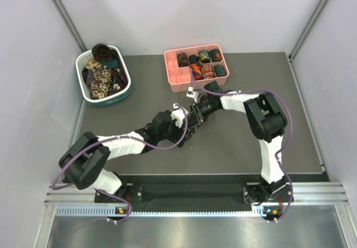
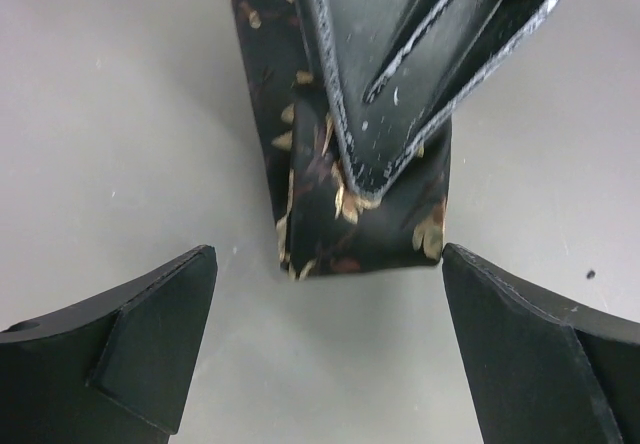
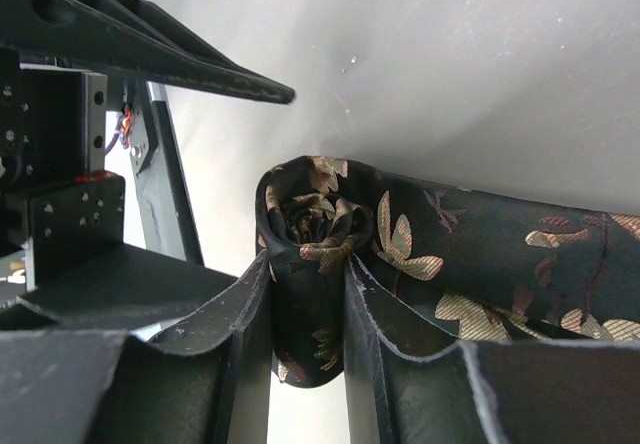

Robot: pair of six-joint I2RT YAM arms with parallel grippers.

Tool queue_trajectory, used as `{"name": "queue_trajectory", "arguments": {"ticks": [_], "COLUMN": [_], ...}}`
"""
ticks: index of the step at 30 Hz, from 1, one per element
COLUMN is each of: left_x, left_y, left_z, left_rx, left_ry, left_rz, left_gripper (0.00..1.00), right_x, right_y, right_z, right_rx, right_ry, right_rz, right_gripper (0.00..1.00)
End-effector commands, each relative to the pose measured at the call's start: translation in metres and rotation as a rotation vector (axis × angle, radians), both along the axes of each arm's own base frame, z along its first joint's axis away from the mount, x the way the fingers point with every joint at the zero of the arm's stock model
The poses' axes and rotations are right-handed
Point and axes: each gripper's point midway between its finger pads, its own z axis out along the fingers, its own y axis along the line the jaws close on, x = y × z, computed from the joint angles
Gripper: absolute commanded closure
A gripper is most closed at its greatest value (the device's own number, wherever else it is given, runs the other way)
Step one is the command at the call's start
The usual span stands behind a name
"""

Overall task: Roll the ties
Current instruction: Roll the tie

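A dark tie with beige floral print [image 2: 365, 219] lies on the grey table. In the right wrist view its end is wound into a small coil [image 3: 312, 226], and the free strip [image 3: 500, 254] runs off to the right. My right gripper [image 3: 307, 274] is shut on this coil, one finger on each side. That gripper's finger [image 2: 420, 54] shows in the left wrist view, on top of the tie. My left gripper [image 2: 328, 261] is open and empty, its jaws spread wide just short of the tie's folded edge. In the top view both grippers meet at the table's middle [image 1: 192, 120] and hide the tie.
A pink divided tray [image 1: 173, 81] at the back centre holds several rolled ties [image 1: 207, 63]. A white-and-teal basket [image 1: 80, 72] at the back left holds several loose ties [image 1: 101, 75]. The left gripper's finger [image 3: 150, 54] crosses the top left of the right wrist view.
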Motion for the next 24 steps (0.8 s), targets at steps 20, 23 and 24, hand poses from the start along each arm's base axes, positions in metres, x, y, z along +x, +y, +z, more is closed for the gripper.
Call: {"name": "queue_trajectory", "arguments": {"ticks": [20,23,24], "left_x": [0.024,0.021,0.021], "left_y": [-0.039,-0.039,-0.041], "left_z": [-0.015,-0.019,-0.020], "left_rx": [0.057,0.067,0.070], "left_ry": [0.084,0.101,0.103], "left_rz": [-0.080,-0.092,-0.094], "left_gripper": [0.09,0.15,0.17], "right_x": [0.013,0.013,0.013], "right_y": [-0.013,-0.015,-0.016], "right_z": [-0.034,-0.037,-0.037], "right_rx": [-0.110,-0.122,-0.128], "right_ry": [0.046,0.048,0.049], "right_rz": [-0.068,-0.076,-0.081], "right_gripper": [0.97,0.97,0.97]}}
